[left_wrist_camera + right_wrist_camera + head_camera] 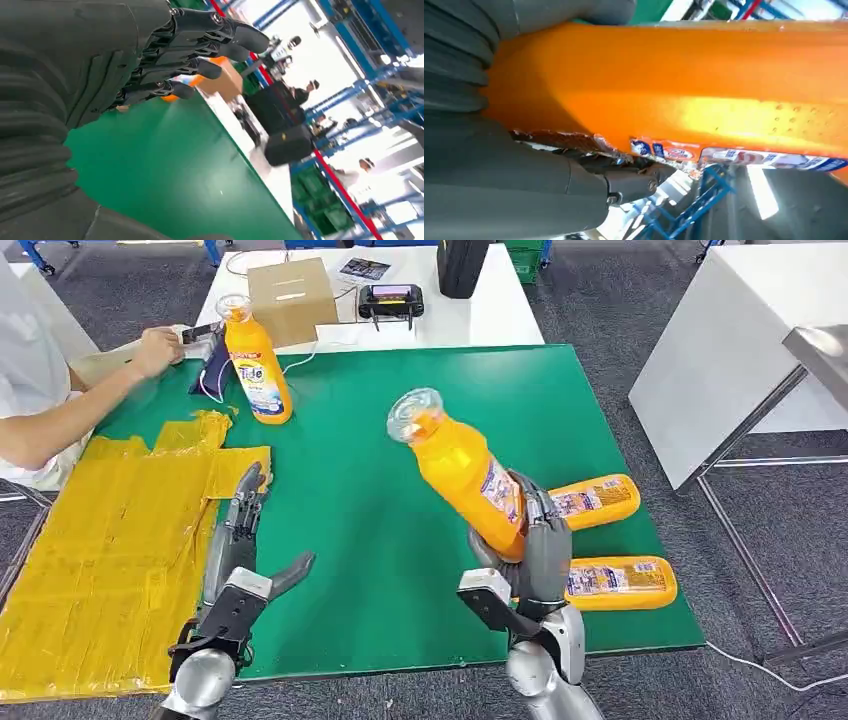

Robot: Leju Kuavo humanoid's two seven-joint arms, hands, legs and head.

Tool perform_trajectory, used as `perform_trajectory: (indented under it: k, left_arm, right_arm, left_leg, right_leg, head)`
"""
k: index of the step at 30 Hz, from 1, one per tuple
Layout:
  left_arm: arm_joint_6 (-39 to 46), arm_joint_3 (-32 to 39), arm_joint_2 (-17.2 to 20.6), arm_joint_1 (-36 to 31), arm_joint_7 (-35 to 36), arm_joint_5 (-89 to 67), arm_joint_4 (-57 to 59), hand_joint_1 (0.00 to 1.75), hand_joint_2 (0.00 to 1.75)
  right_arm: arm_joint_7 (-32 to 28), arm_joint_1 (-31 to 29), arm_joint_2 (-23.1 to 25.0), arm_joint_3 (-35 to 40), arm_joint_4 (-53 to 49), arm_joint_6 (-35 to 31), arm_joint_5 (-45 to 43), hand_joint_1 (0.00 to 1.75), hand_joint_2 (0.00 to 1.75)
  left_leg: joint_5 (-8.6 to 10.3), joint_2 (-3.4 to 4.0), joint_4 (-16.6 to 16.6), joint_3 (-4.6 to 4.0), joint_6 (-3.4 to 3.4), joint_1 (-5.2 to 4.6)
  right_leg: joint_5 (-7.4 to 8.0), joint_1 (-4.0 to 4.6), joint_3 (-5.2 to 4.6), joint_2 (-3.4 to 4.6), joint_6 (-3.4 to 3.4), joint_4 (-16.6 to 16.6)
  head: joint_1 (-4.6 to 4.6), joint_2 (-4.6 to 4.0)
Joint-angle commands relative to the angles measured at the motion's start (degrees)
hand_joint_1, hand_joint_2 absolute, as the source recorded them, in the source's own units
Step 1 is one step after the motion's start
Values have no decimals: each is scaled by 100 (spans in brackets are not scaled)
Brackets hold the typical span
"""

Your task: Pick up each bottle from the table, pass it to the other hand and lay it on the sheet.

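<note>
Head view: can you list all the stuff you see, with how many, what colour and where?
bottles: four, orange; one tilted in the right hand, two lying at the table's right edge, one upright at the far left
sheet: one, yellow, left on the table
table: one, green
cardboard box: one, brown, on the white table behind
controller: one, black, beside the box
person's hand: one, far left
left hand: one, dark, holding nothing, fingers apart
right hand: one, dark, grips a bottle
</note>
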Motion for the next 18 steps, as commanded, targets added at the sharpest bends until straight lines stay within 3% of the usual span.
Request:
perform_trajectory:
  k: [1,4,8,13,18]
  left_arm:
    - [-400,-546,173,-64,-11,289,66,0,175]
    - [-430,-636,168,-93,-34,281,42,0,175]
    - [-615,-836,232,-211,-137,486,-17,0,175]
    - [-690,-968,275,-357,-165,683,19,0,175]
    - [-707,-943,256,-397,-161,760,110,0,175]
  right_arm:
    - [-127,-97,159,-32,3,145,-582,175,175]
    - [-114,-162,174,158,124,479,-809,175,175]
    - [-161,-363,185,864,674,1933,-1633,175,175]
    - [-448,-587,169,2018,1343,1850,-1100,175,175]
    - [-400,-638,134,2386,1534,1587,-694,175,175]
  left_leg:
    - [-11,-12,3,19,-8,11]
    - [-12,-12,3,20,-9,12]
    - [-7,-1,-1,14,-8,10]
    - [-11,0,0,25,-11,17]
    - [-7,-4,-5,22,-8,16]
  right_leg:
    - [-7,5,22,34,-12,-3]
    - [-8,6,24,36,-13,-3]
    - [-1,6,15,33,-10,-5]
    - [-5,13,24,45,-15,-5]
    - [-3,13,22,37,-11,-9]
  head:
    - [-4,0]
    - [-2,0]
    - [0,0]
    - [-2,0]
    - [-2,0]
